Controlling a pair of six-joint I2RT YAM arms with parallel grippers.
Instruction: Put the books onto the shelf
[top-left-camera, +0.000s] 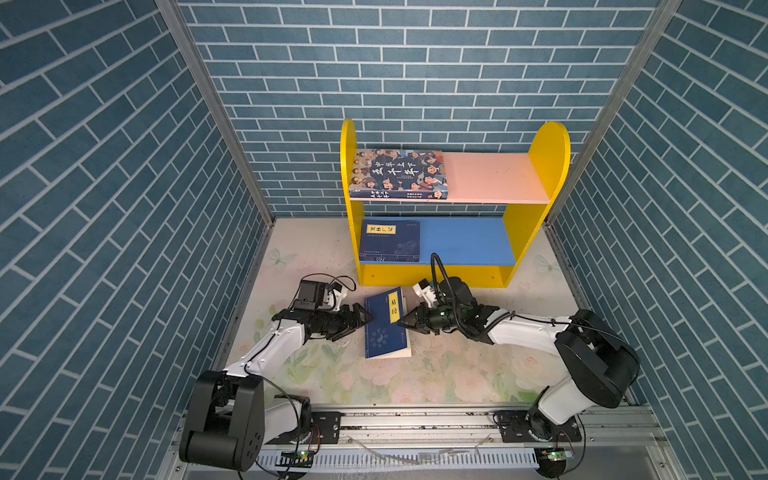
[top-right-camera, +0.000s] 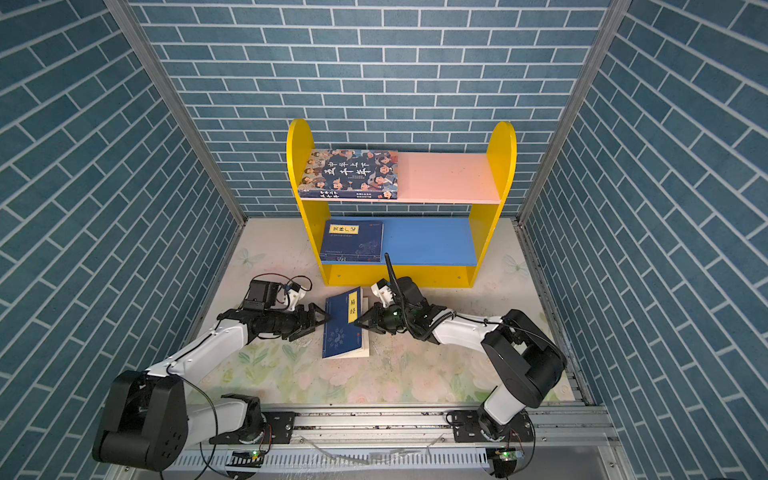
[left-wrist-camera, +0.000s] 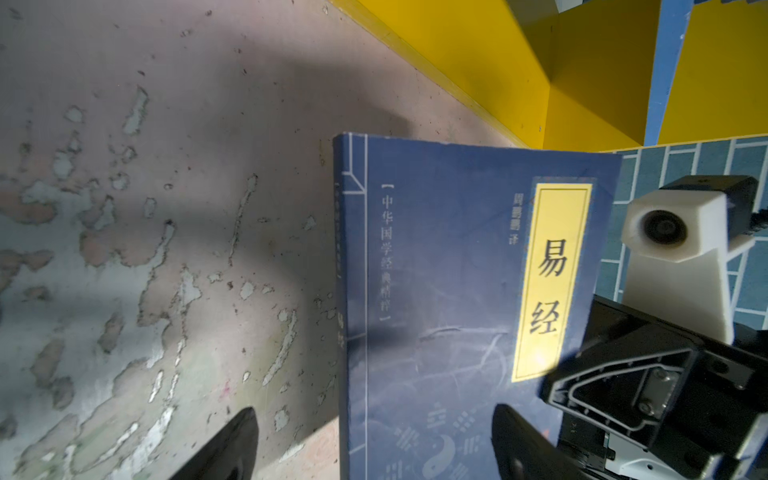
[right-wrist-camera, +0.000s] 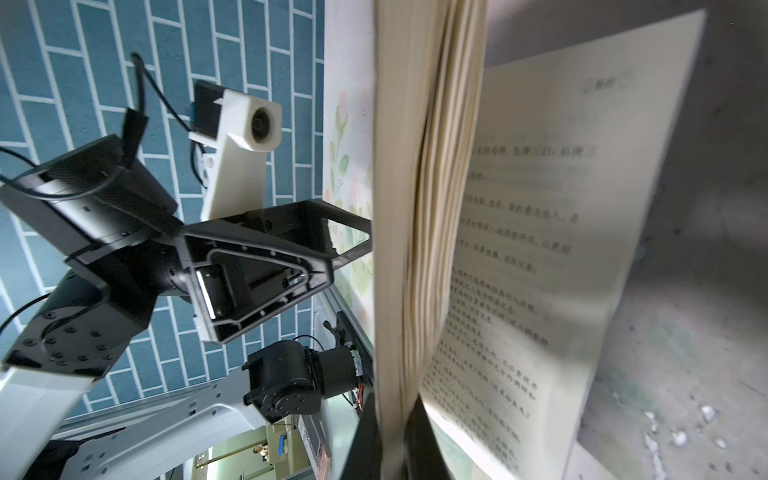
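Your right fingers (right-wrist-camera: 428, 453) pinch the matte navy paperback (left-wrist-camera: 436, 270) by its cream pages; left fingers (left-wrist-camera: 232, 440) spread wide astride its spine.

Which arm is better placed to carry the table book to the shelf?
Left, probably. The left claw is open with the book's spine between its fingers, so closing should hold every page. The right claw is shut on only some pages, and the book is fanning open.
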